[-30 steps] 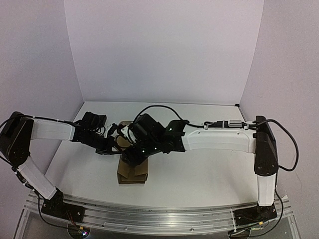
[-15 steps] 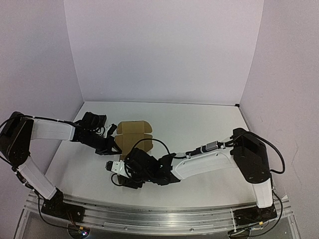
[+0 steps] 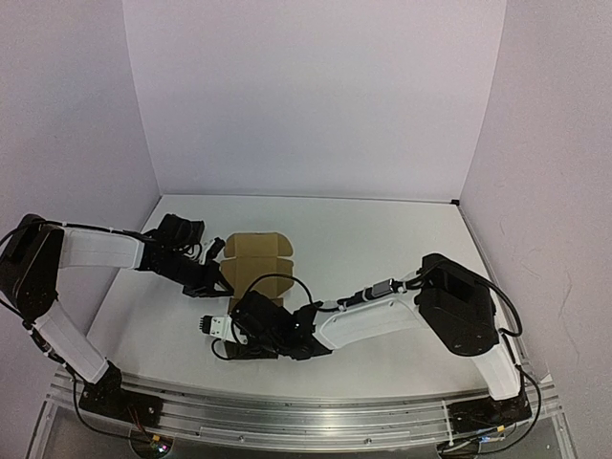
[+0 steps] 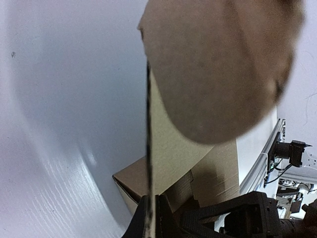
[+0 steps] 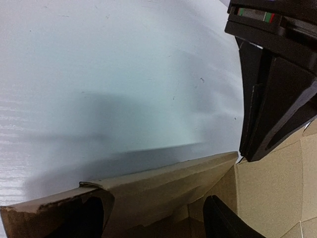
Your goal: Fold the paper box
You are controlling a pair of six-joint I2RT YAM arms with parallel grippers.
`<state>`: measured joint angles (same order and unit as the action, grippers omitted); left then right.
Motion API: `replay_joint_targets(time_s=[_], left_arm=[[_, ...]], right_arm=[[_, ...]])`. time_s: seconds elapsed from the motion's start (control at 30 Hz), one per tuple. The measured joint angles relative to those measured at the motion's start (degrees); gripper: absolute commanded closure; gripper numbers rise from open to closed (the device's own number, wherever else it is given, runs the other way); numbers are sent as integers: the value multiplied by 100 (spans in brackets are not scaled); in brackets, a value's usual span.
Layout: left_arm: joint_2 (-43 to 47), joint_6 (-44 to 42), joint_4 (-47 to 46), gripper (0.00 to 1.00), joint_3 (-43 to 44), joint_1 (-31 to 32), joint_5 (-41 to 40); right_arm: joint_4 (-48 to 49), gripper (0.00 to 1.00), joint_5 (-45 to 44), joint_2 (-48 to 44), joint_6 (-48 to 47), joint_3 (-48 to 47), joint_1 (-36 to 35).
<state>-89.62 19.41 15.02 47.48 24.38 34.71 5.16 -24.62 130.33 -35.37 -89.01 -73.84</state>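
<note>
The brown paper box (image 3: 256, 251) stands left of centre on the white table, its rounded lid flap raised at the far side. My left gripper (image 3: 222, 280) is at the box's left side, shut on a thin cardboard flap seen edge-on (image 4: 148, 124) between its jaws (image 4: 151, 220). My right gripper (image 3: 256, 311) lies low at the box's near side. In the right wrist view its fingers (image 5: 225, 220) stand wide apart, open, with a box wall (image 5: 163, 183) running across between them. The left gripper (image 5: 270, 104) shows black at that view's upper right.
The right arm (image 3: 382, 306) stretches low across the front of the table (image 3: 382, 239) from its base at the right. The left arm (image 3: 96, 251) comes in from the left wall side. White walls close off the back and sides.
My right arm has swung from above the box down to its near side, uncovering the lid flap. The left gripper has kept its hold and place.
</note>
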Motion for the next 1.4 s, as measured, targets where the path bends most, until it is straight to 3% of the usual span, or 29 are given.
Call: replay_joint_targets(time_s=[0.43, 1.0, 1.13, 1.4], left_arm=[[-2, -524, -44, 100, 52, -3, -309], [-2, -751, 293, 100, 50, 42, -354], [-2, -766, 290, 100, 50, 44, -365], [-2, -851, 52, 100, 50, 44, -495]], right_arm=[[501, 35, -999, 11, -602, -390, -105], [855, 32, -1215, -238, -879, -429, -81], [440, 31, -904, -255, -669, -365, -71], [-816, 26, 537, -662, 883, -174, 8]])
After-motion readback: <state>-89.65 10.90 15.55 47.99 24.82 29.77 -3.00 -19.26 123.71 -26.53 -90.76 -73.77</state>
